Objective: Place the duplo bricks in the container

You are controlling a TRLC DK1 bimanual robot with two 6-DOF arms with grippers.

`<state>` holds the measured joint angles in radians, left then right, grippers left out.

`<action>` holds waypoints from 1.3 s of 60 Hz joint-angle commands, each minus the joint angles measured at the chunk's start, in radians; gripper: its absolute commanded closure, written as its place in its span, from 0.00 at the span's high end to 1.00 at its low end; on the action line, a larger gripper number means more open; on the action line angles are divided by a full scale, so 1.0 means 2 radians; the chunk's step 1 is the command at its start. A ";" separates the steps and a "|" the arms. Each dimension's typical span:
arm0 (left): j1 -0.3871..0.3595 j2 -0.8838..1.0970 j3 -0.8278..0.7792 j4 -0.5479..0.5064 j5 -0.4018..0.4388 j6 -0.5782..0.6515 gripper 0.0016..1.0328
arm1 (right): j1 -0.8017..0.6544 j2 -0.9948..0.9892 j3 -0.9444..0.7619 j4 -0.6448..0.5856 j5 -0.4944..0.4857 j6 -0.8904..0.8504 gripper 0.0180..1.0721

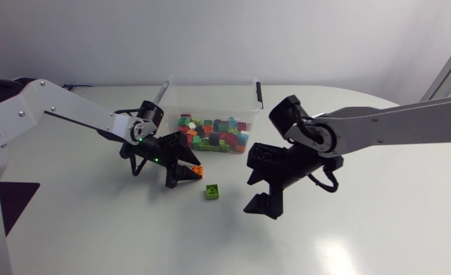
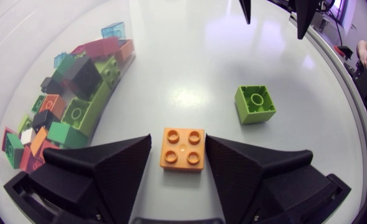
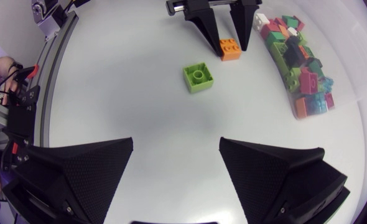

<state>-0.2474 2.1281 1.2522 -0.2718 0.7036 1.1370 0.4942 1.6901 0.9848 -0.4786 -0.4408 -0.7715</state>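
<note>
Currently: left gripper (image 2: 178, 135) apart, astride orange duplo brick (image 2: 182, 149); centre, clamp sides squarely before lifting to container (image 1: 210, 80). Right gripper (image 3: 176, 140) apart.

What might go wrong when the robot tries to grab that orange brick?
The orange brick sits between the open fingers of the left gripper, nearer one of them, so it might twist or slip as they close. The right gripper hangs close by, so the arms might bump. The container has a tall wall; a low carry might hit it.
</note>
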 commanded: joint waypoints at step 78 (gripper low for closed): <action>0.097 -0.313 -0.036 -0.126 0.055 -0.057 0.30 | 0.129 0.232 0.242 -0.071 0.095 -0.048 0.13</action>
<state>-0.0517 1.4769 1.1515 -0.5728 0.8005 1.1301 0.7273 2.1288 1.4471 -0.5930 -0.2600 -0.8757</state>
